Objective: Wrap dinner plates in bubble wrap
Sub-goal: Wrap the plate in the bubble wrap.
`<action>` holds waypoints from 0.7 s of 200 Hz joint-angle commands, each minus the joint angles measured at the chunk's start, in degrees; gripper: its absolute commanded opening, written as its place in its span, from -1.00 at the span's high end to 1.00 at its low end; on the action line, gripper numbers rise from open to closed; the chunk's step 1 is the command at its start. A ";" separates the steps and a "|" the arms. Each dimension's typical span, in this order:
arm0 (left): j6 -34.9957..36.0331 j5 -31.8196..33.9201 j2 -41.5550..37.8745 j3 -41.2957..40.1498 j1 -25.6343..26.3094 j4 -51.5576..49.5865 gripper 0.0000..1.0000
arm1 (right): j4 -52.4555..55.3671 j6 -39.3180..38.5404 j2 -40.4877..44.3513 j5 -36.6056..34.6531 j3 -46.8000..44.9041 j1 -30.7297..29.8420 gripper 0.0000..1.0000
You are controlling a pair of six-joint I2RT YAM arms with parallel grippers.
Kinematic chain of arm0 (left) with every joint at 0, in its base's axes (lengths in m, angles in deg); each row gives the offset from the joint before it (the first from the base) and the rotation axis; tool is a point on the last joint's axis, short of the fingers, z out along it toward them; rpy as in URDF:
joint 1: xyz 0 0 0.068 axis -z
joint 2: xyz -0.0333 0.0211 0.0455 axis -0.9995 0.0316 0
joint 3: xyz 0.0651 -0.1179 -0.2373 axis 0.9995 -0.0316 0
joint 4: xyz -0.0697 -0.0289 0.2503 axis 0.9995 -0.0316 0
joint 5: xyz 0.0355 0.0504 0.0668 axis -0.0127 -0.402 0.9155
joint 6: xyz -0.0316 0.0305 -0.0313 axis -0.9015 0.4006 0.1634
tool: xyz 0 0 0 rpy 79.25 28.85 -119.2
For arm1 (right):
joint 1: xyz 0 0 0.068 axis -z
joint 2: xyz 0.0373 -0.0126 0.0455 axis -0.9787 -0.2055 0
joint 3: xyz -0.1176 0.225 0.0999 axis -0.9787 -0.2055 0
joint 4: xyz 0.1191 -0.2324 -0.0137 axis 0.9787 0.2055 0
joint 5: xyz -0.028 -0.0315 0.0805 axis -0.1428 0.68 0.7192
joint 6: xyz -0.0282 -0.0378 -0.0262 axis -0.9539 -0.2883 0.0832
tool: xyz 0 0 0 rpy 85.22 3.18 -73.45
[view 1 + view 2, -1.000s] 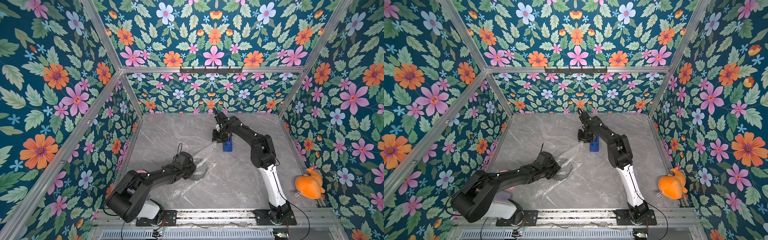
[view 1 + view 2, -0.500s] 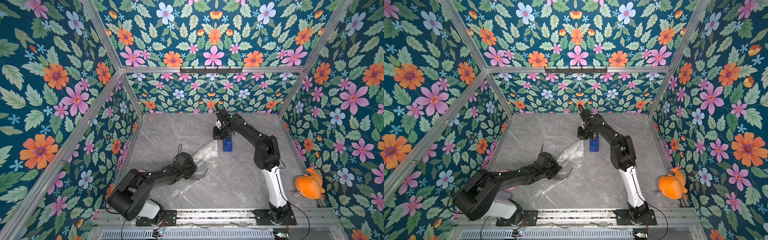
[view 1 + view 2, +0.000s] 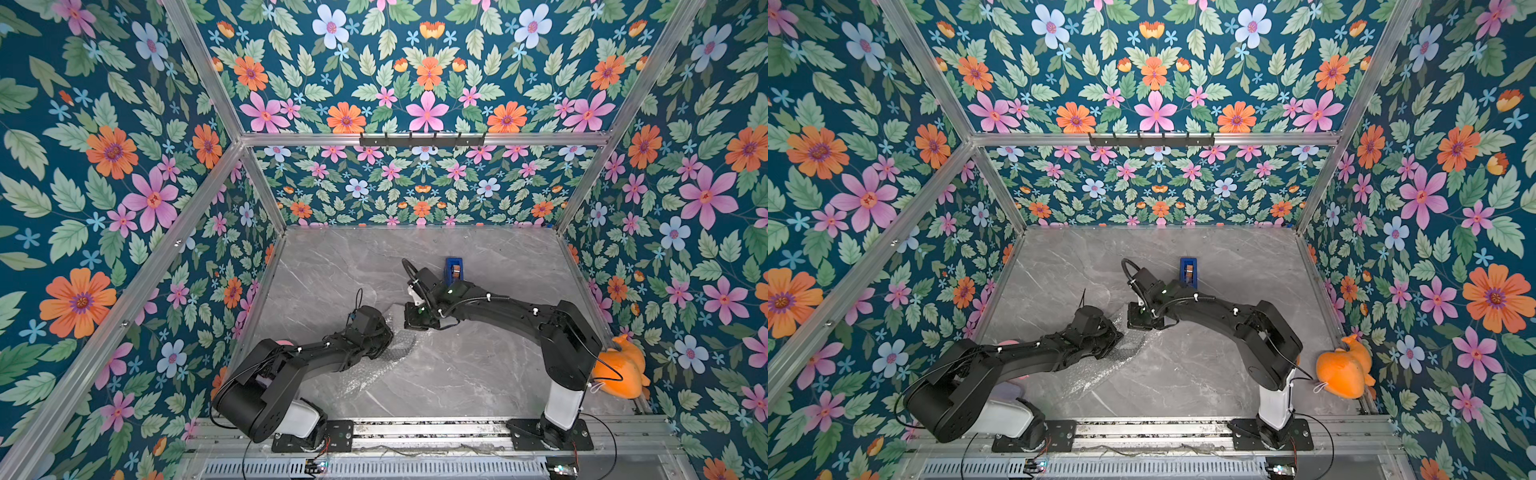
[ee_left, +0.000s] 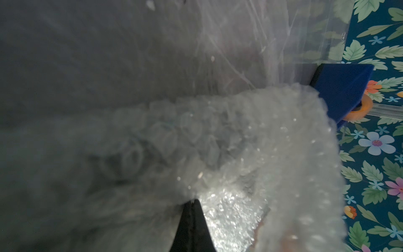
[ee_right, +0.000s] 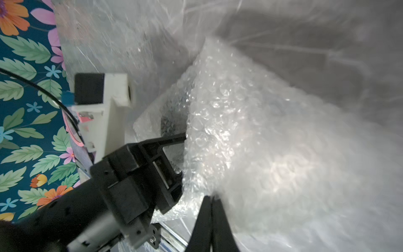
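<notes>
Both arms meet over the bubble wrap (image 3: 376, 372) on the grey table (image 3: 478, 374). The left gripper (image 4: 193, 203), fingers pressed together, pinches a fold of the sheet. The right gripper (image 5: 210, 199), just beside it and likewise closed, pinches another fold. The black plate (image 5: 172, 123) shows dimly under the wrap at the left gripper's tips. A blue tape dispenser (image 3: 454, 268) stands near the right gripper's wrist, apart from the wrap.

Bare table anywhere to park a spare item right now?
Free: the table between bubble wrap, right arm and front rail; the far strip behind the tape dispenser; the far-left corner. Crowded: centre, where left gripper and right gripper meet on the wrap.
</notes>
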 commanded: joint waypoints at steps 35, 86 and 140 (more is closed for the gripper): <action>0.28 1.88 -2.01 0.07 -0.01 -5.50 0.99 | -8.97 11.11 -7.07 -1.77 -1.56 -1.22 1.00; 1.93 2.72 -3.91 4.11 -0.72 -11.17 0.90 | -4.79 12.82 -8.71 -3.03 -3.00 -0.64 1.00; 2.44 2.86 -9.45 1.51 -3.81 -16.92 0.99 | -4.77 12.29 -8.36 -2.78 -2.67 -0.12 1.00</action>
